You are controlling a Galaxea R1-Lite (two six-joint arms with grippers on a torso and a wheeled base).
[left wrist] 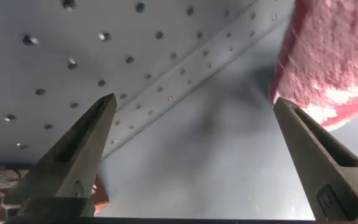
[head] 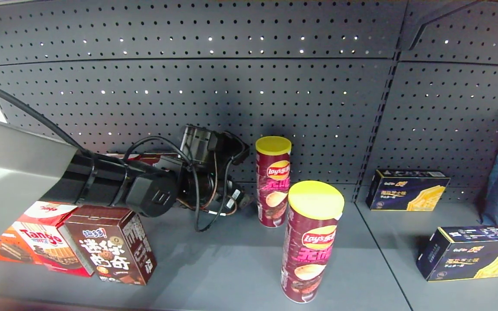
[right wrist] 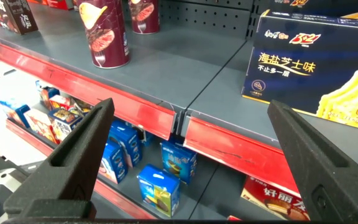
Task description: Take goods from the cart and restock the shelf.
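Sitting wide open just beside the chip can (left wrist: 328, 62), the left claw (left wrist: 194, 99) is risking knocking it over.

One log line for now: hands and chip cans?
left hand open, empty, beside rear chip can | right hand open, empty, before shelf edge | front chip can upright, untouched

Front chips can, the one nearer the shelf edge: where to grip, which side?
Grip the front chips can mid-height on its round wall, coming level from the aisle side, I'd say. It stands upright, clear in front; the rear can stands behind it.
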